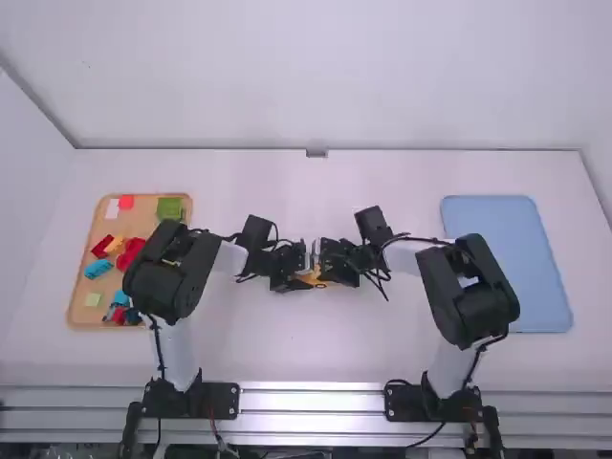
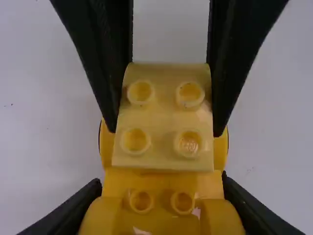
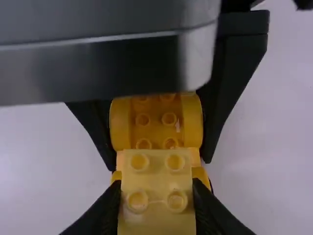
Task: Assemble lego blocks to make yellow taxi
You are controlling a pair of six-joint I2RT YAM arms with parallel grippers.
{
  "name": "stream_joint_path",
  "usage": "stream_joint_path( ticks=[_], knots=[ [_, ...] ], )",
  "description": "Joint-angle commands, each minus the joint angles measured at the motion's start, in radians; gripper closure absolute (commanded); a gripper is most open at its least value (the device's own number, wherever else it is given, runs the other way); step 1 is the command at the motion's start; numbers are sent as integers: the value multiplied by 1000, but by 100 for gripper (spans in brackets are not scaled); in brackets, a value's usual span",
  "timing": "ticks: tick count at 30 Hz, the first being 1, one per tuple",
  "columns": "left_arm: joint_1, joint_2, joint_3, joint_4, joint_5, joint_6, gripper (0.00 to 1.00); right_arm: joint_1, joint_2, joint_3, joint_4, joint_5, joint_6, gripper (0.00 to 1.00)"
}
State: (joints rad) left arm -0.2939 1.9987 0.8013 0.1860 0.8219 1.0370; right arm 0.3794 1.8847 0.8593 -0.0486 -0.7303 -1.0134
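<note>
Glossy, smooth plastic is shown by the pale yellow block (image 2: 164,117) and yellow base (image 2: 164,220). The table (image 1: 287,354) is finished smooth and matt, as is the blue tray (image 1: 502,258) at three o'clock; metal is seen in the rail (image 1: 311,401) at six.

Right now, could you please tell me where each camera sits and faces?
High: above and behind, facing forward and down onto the table; both arms show.
Left wrist: on that arm, facing the left gripper and yellow base.
Right wrist: on that arm, facing the right gripper and pale block.
Both wrist views share base and block.
</note>
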Motion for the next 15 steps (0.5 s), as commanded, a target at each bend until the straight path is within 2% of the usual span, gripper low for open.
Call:
stream_joint_path(
  ticks=[1,3,15],
  knots=[
    [-4,96,-66,-73,-237,-61,60,-6,9,5,-8,50,16,55],
    [2,96,-66,-73,-237,-63,60,-15,9,4,-1,40,22,49],
    [-3,96,-66,-72,-236,-63,59,-32,-7,4,1,-9,11,49]
  ],
)
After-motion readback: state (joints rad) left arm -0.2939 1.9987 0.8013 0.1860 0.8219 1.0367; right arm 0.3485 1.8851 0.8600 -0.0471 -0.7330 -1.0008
